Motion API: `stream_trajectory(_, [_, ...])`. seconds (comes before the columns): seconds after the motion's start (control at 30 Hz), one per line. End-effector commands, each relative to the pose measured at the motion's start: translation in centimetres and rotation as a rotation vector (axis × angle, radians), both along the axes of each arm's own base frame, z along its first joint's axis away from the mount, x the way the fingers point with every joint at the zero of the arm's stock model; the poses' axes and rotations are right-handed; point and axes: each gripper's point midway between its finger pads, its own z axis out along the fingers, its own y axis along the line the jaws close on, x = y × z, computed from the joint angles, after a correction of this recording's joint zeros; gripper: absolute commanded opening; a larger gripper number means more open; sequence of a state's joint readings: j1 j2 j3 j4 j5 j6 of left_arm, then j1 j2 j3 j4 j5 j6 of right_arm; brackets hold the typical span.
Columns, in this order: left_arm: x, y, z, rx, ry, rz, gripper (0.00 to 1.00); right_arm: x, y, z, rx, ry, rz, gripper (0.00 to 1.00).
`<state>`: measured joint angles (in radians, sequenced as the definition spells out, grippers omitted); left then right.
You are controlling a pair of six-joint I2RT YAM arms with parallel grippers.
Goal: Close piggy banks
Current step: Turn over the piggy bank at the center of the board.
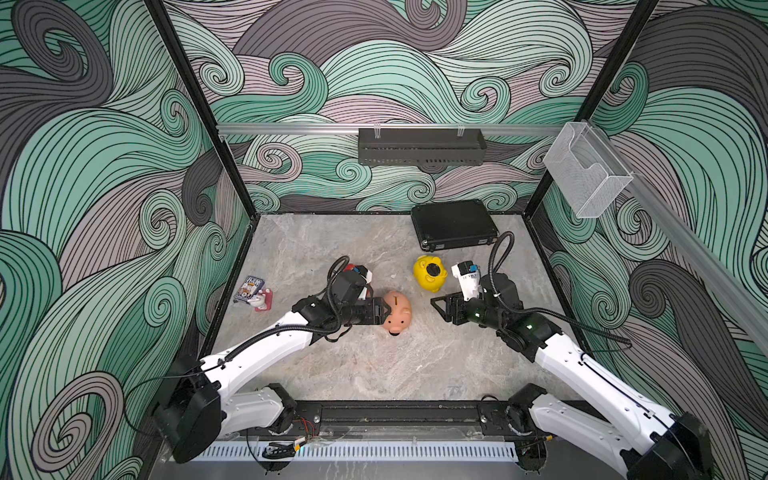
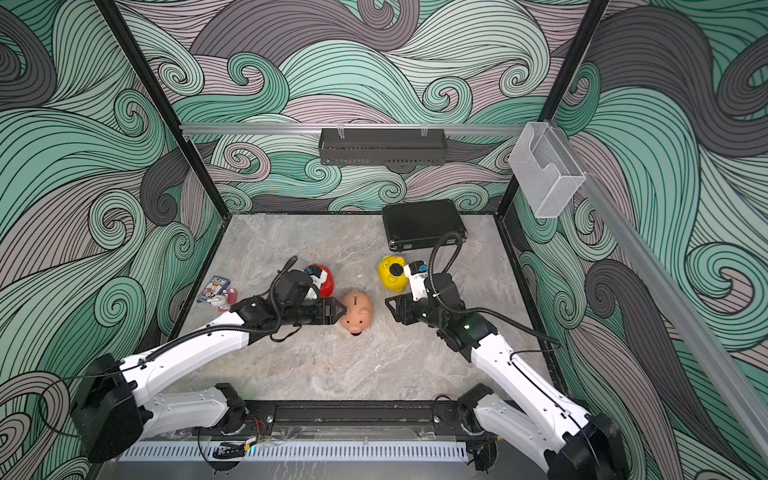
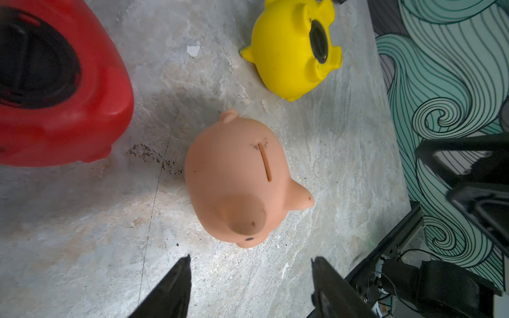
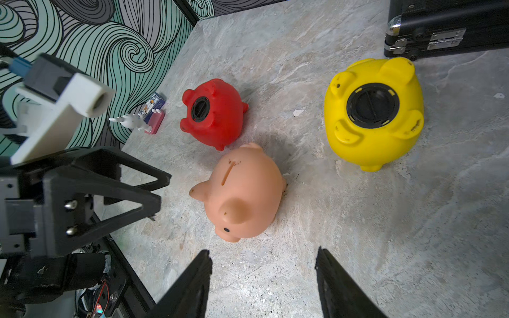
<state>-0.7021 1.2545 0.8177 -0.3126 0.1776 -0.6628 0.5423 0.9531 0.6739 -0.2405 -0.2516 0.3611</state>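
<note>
left tool point(image 1: 384, 311) parted, empty, beside pink pig point(image 1: 397, 312) | right tool point(image 1: 436, 305) parted, empty, bare table point(image 1: 415, 365) around

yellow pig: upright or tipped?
Tipped. The yellow pig lies with its belly and feet turned up; a black round plug sits in its belly hole.

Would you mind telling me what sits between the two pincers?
The pink pig stands upright between the left pincer and the right pincer, close to the left one, in both top views.

Swirl-patterned walls point(image 1: 374, 75) — teal, grey, mauve, marbled grey floor point(image 1: 374, 365)
</note>
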Motion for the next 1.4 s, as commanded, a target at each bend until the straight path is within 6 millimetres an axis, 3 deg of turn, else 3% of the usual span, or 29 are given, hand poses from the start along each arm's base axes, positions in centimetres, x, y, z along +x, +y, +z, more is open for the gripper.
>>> stream_trajectory(0.0, [0.9, -1.5, 0.4, -0.036, 0.03, -0.051, 0.68, 0.0, 0.5, -0.2, 0.02, 0.006, 0.017, 0.62])
stream_trajectory(0.17, [1.3, -2.4, -1.0, -0.038, 0.074, -0.076, 0.66, -0.2, 0.6, -0.6, 0.01, 0.017, 0.024, 0.62])
stream_trajectory(0.67, [1.8, -1.9, -3.9, -0.045, 0.145, -0.043, 0.55, -0.2, 0.7, -0.8, 0.011, 0.019, 0.032, 0.62])
stream_trajectory(1.37, [1.0, -1.5, -4.5, -0.142, 0.199, -0.025, 0.44, -0.3, 0.8, -1.1, 0.009, 0.032, 0.038, 0.62])
